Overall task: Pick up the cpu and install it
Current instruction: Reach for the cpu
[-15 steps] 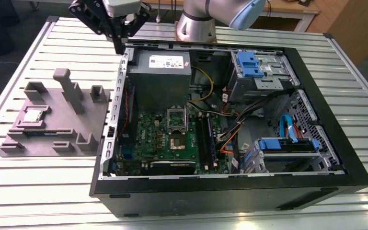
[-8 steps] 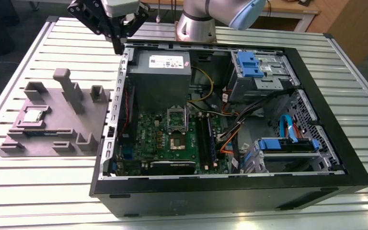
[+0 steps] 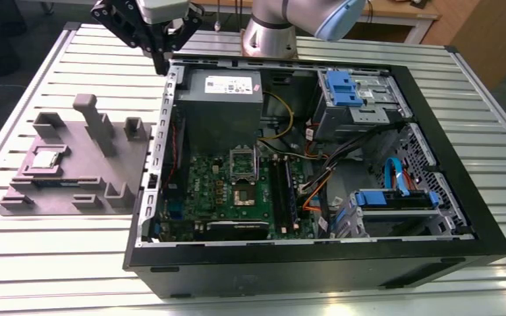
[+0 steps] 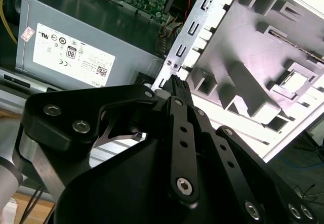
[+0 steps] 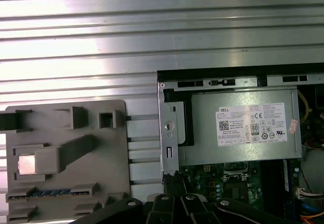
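One small square cpu (image 3: 47,158) lies flat in a recess toward the exterior view's left side of the grey tray (image 3: 90,181). Its metal top is shiny silver-grey. Further right, well apart from it, the gripper (image 3: 163,66) hangs over the tray-side wall of the open computer case (image 3: 323,270), near the power supply (image 3: 221,99). The fingers are pressed together, tips meeting, and grasp nothing. Both wrist views show the cpu (image 4: 292,80) (image 5: 26,164) bright and seated in the tray.
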